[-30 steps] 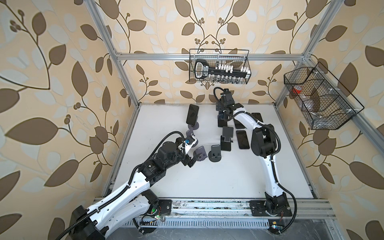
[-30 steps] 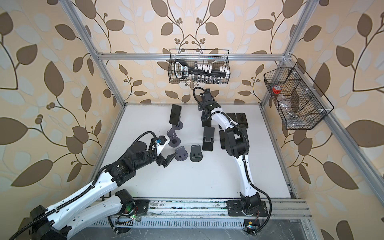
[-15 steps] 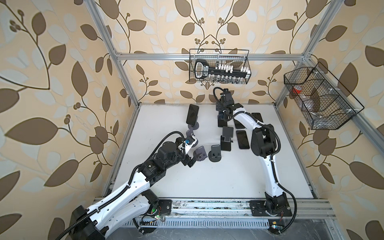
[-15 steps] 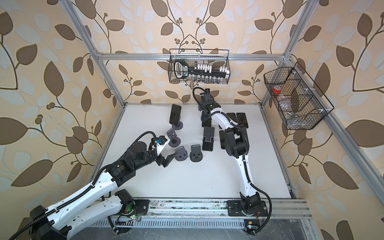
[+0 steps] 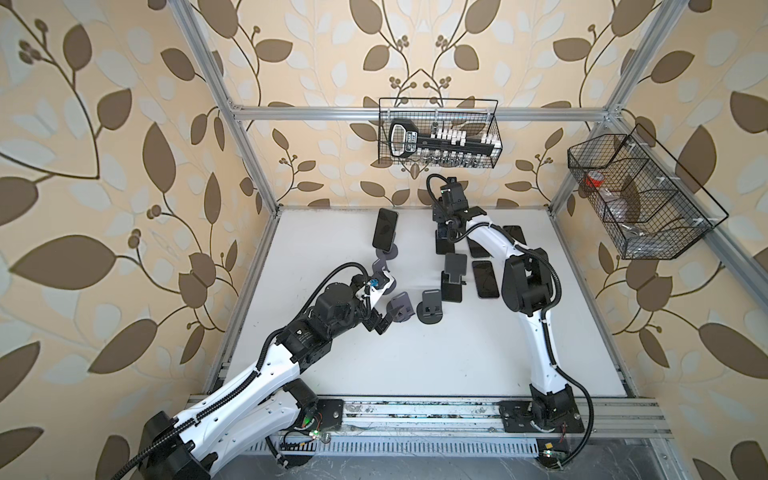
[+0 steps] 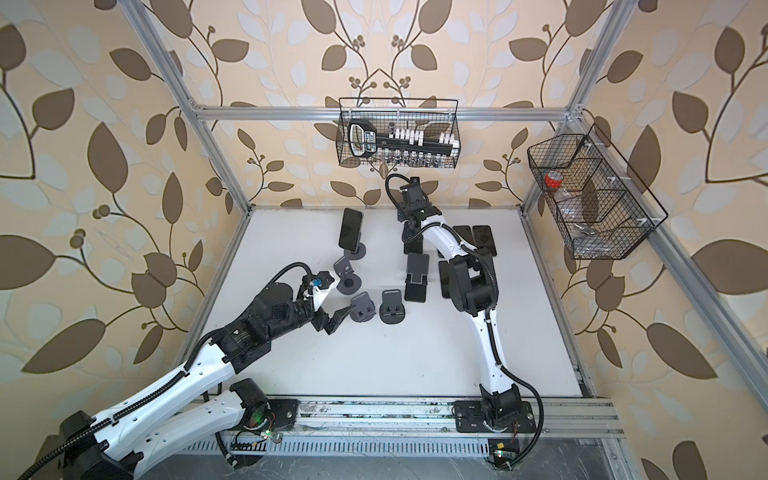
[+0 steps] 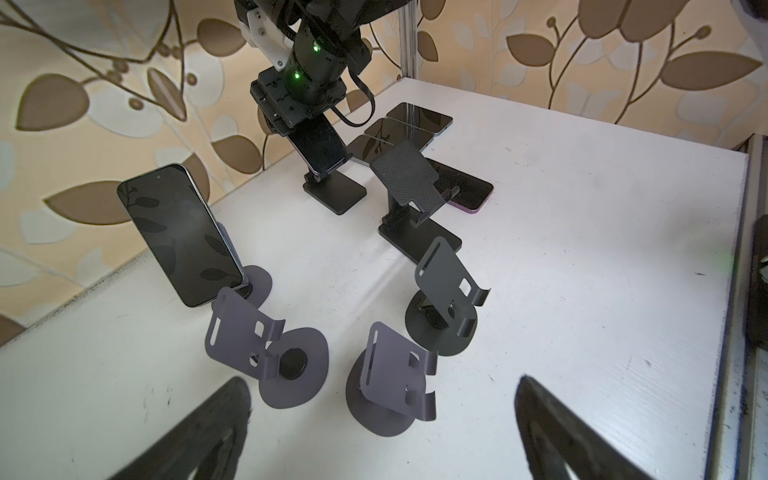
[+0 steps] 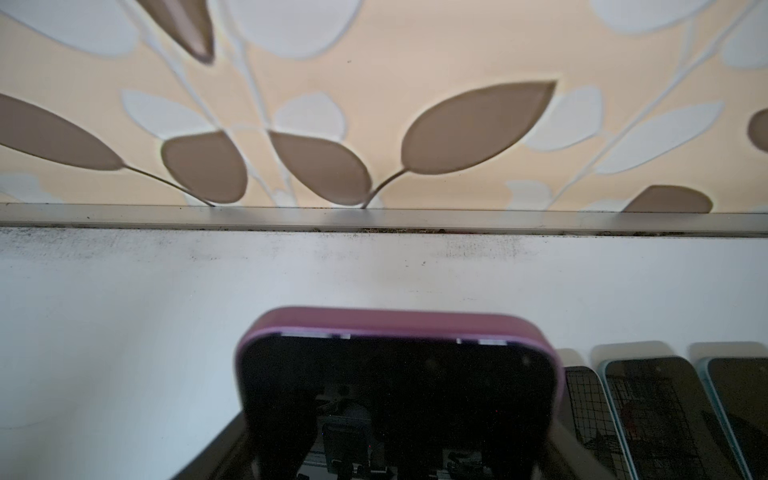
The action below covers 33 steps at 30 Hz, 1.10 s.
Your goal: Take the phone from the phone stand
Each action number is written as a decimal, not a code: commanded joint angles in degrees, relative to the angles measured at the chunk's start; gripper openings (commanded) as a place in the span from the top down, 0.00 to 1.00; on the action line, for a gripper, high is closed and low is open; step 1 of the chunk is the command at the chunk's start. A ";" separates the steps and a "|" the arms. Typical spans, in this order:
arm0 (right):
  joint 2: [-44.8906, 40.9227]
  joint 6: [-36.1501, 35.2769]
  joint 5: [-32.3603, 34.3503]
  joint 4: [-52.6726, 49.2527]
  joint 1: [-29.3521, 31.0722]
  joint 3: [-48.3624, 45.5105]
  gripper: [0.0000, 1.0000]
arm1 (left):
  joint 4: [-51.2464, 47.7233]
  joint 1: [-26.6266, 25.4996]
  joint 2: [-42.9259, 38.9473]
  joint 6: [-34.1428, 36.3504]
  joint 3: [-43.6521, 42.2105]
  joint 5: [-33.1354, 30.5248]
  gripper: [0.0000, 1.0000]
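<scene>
A dark-screened phone [image 8: 399, 395] in a pink case leans on a black phone stand [image 7: 336, 193] at the back of the white table. My right gripper [image 7: 309, 133] comes down over the phone's top end, a finger lying against each long edge, and the phone still rests on the stand. In both top views the gripper [image 5: 446, 226] covers most of that phone. My left gripper [image 5: 388, 305] hangs open and empty well above the table, in front of an empty purple stand [image 7: 395, 382].
Another phone [image 5: 384, 228] leans on a round stand at the back left. Empty stands [image 5: 455, 270] [image 5: 432, 305] cluster mid-table. Several phones [image 5: 486, 278] lie flat right of them. Wire baskets [image 5: 438, 137] [image 5: 636, 199] hang on the back and right walls.
Neither arm has visibly shifted. The right gripper's jaws have narrowed onto the phone's edges, and the left gripper has stayed open.
</scene>
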 commanded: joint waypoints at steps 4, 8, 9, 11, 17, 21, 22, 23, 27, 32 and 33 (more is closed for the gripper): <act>-0.40 -0.20 -1.10 1.69 0.20 0.95 0.28 | 0.76 0.56 -1.34 0.48 -0.09 -0.33 0.01; -1.15 -0.25 -1.15 2.79 0.16 -0.18 0.30 | 0.83 0.64 -1.20 0.36 -0.09 -0.09 0.01; -1.32 -0.25 -1.23 2.98 0.20 -0.47 0.30 | 0.78 0.65 -1.20 0.28 -0.09 -0.08 0.01; -1.69 -0.29 -1.57 3.40 0.15 -0.93 0.32 | 0.77 0.65 -1.28 0.39 -0.09 -0.09 0.01; -2.88 -0.33 -1.59 4.49 0.21 -2.41 0.33 | 0.76 0.71 -1.36 0.33 -0.09 -0.08 0.01; -3.70 -0.34 -1.88 5.22 0.22 -3.53 0.34 | 0.76 0.72 -1.40 0.25 -0.09 0.00 0.01; -3.87 -0.27 -1.90 5.37 0.21 -3.75 0.34 | 0.76 0.73 -1.40 0.28 -0.09 0.00 0.01; -4.00 -0.26 -1.97 5.55 0.22 -4.02 0.34 | 0.76 0.73 -1.37 0.27 -0.09 0.00 0.01; -4.56 -0.24 -2.13 6.08 0.14 -4.57 0.35 | 0.67 0.80 -1.28 0.25 0.00 -0.09 0.01; -4.91 -0.17 -2.47 6.17 0.21 -4.61 0.36 | 0.67 0.92 -1.34 0.27 0.03 0.18 0.01; -4.98 -0.16 -2.57 6.17 0.22 -4.69 0.36 | 0.63 0.95 -1.43 0.31 0.12 0.18 0.01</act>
